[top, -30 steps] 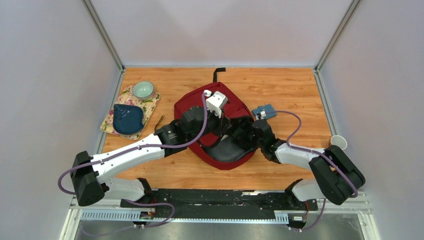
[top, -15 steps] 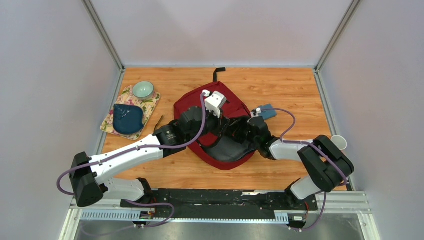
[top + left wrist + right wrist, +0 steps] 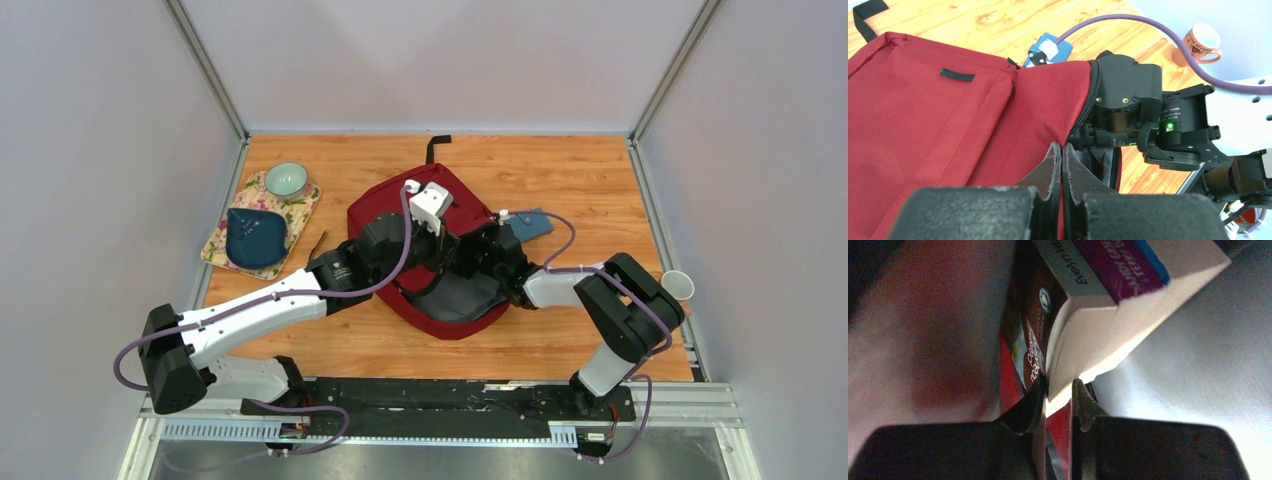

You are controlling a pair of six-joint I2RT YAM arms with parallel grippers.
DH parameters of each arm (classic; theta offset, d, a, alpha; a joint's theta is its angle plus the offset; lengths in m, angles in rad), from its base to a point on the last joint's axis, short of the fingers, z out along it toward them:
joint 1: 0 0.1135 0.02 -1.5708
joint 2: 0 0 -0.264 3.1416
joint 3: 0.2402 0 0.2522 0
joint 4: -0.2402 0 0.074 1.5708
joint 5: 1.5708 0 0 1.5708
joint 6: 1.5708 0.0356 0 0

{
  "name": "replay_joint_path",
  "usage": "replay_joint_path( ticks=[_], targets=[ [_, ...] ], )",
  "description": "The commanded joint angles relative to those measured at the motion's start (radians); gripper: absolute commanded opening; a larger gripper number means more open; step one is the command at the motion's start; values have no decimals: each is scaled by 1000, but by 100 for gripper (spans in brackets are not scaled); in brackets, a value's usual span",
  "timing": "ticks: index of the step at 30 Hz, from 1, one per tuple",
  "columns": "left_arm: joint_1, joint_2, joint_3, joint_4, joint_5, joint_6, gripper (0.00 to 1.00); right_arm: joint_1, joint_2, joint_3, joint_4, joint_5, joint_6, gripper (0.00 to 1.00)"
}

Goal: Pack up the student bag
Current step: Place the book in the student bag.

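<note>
My left pincer (image 3: 1062, 150) is clenched on the woven red rim of the student bag (image 3: 465, 200), which lies slumped on the middle of the wooden table (image 3: 590, 180). My right pincer (image 3: 1058, 387), deep inside the bag, grips a glossy paperback (image 3: 1083, 335) by its corner.

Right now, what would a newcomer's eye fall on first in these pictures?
The dark red student bag in the middle of the table, with both arms meeting over it. The left gripper is shut on the fabric edge of its opening, while the right gripper, reaching into the bag, is clamped on a book. At the far left, a floral mat carries a blue pouch and green bowl.
</note>
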Motion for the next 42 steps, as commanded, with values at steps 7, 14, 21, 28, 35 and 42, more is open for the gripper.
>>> replay_joint_path(
  ticks=[7,14,21,28,35,42],
  targets=[
    [-5,-21,5,46,-15,-21,0,15,65,37,167,25,44,27],
    [-5,-25,-9,49,-15,-29,0,14,-159,-61,15,32,-113,64],
    [-5,-25,-12,58,-11,-30,0,14,-524,-190,-305,108,-229,68],
    [-5,19,-15,59,17,-38,0,12,-920,-236,-802,278,-263,68],
    [-17,112,-23,59,75,-70,0,12,-1293,-200,-1120,580,-281,71],
    [-80,264,-34,93,74,-114,0,10,-1336,-147,-1217,585,-291,72]
  ],
)
